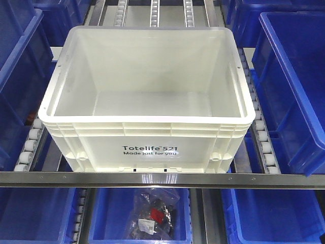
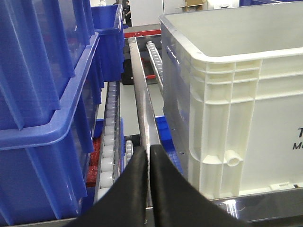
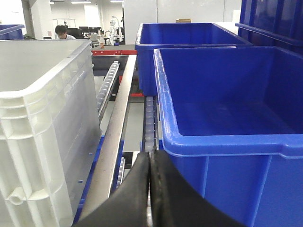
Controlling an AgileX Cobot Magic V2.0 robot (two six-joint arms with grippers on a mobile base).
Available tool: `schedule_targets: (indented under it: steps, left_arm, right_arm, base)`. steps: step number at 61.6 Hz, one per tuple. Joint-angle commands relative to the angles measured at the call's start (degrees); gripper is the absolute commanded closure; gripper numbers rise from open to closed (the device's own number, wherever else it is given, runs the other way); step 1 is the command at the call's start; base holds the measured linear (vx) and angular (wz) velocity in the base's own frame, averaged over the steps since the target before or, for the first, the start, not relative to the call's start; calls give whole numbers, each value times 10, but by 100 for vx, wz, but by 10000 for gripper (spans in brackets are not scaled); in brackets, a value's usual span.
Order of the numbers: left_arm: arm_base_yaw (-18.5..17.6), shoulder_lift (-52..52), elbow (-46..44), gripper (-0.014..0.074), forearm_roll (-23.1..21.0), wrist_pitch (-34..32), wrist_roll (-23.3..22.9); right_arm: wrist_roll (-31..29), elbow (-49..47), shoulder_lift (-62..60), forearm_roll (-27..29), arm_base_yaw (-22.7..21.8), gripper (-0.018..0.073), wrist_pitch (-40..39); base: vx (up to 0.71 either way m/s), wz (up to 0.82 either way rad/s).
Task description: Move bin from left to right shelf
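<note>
Left pincer [image 2: 147, 150] and right pincer [image 3: 150, 156], both clenched empty, are stationed flanking large white rectangular plastic tote [image 1: 147, 91], seated against steel front rail [image 1: 61, 179] of metal roller shelf [image 1: 31, 145]; transfer not yet begun.

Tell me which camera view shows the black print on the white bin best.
The exterior front-facing view: the print faces the camera and reads whole. The left wrist view catches only its first letters at the frame's edge. The right wrist view shows a side wall of the bin, no print.
</note>
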Motion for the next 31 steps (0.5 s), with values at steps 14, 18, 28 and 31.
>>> schedule_targets:
  steps: [14, 18, 28, 31]
  left_arm:
    - [0, 0, -12, 603, -5, -47, -4]
    - [0, 0, -12, 603, -5, -46, -4]
    - [0, 0, -12, 603, -5, -40, -4]
    - [0, 0, -12, 603, -5, -40, -4]
  right_arm:
    - [-3, 4, -4, -4, 0, 568, -50]
    - [-3, 4, -4, -4, 0, 568, -51]
    - [-3, 4, -4, -4, 0, 568, -51]
    - [-3, 4, -4, -4, 0, 568, -51]
  base:
    - [0, 0]
    - [0, 0]
    - [0, 0]
    - [0, 0]
